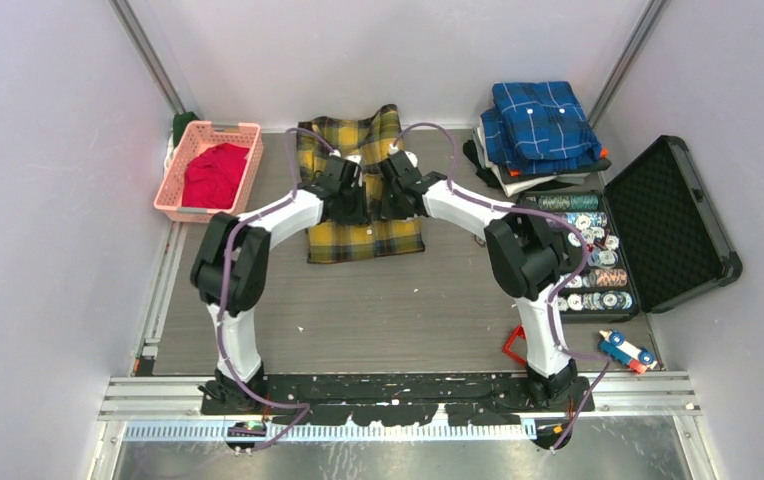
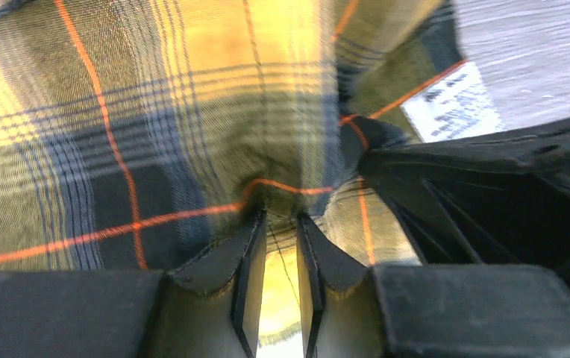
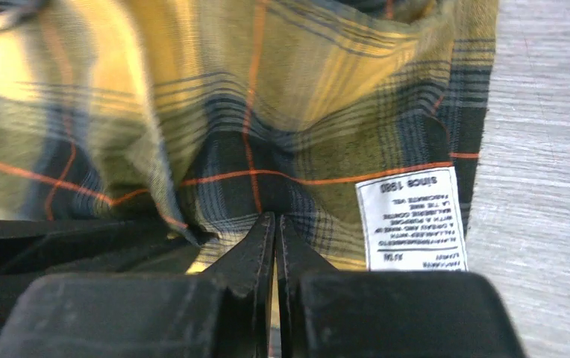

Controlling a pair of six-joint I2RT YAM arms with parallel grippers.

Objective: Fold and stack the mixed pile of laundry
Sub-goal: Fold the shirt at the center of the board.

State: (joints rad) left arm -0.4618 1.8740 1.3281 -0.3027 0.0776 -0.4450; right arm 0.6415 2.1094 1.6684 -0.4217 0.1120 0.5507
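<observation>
Both arms reach over the yellow shirt [image 1: 358, 240], spread on the surface [image 1: 378, 310] just right of the basket [image 1: 170, 185], which holds the red T-shirt [image 1: 213, 175].

The likeliest upset from here is a crooked fold. The right pair of jaws seems to bite only a small pucker of cloth, perhaps just the top layer, so a lift could peel that layer away and leave the rest flat. The left jaws grip less tightly, and a pull could slip the cloth out on that side. The wrists also sit very near each other, so an inward swing could knock them together.

In the left wrist view, the left jaws are nearly closed with a narrow gap, and the plaid is gathered to a point at their tips, not yet pinched. The right jaws are all but touching, with creases meeting at their tips just beside the white label [image 3: 412, 220] near the shirt's edge. Both pairs of jaws are at the shirt's middle, the left one on the basket side. The blue shirt [image 1: 541, 125] lies well apart from the basket, beyond the yellow one.
</observation>
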